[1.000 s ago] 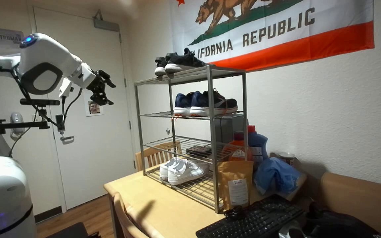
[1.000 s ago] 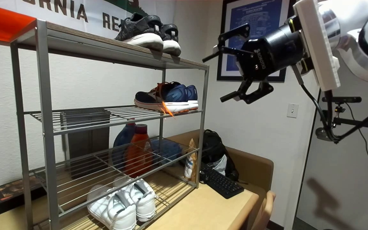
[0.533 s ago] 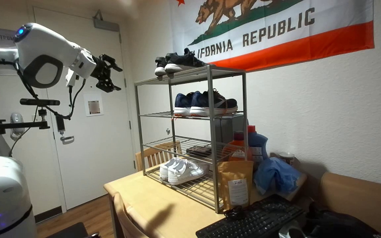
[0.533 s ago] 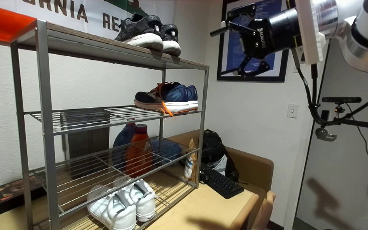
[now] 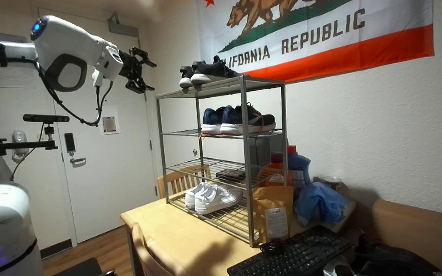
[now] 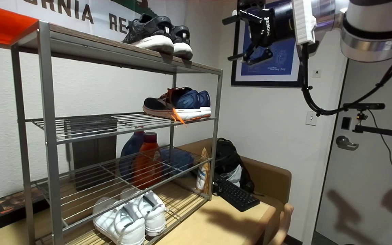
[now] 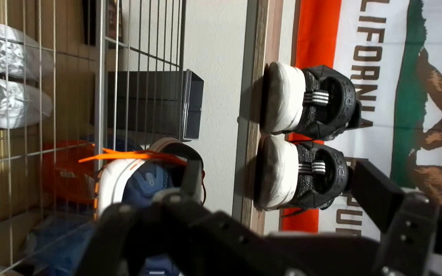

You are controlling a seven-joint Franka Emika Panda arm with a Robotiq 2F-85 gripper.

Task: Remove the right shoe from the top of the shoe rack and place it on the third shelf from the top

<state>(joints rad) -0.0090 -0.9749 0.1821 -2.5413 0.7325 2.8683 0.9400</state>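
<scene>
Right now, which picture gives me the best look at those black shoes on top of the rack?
The wrist view: although that picture lies sideways, the black shoes look largest there, heels side by side, with stripes and lettering showing. Both exterior views show them smaller and partly overlapping, though more from the side.

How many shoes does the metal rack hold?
6: a black Adidas sneaker and its twin on the top shelf; a dark blue running shoe and its mate on the second shelf down; a white sneaker and its match on the bottom shelf. None seems hidden.
</scene>
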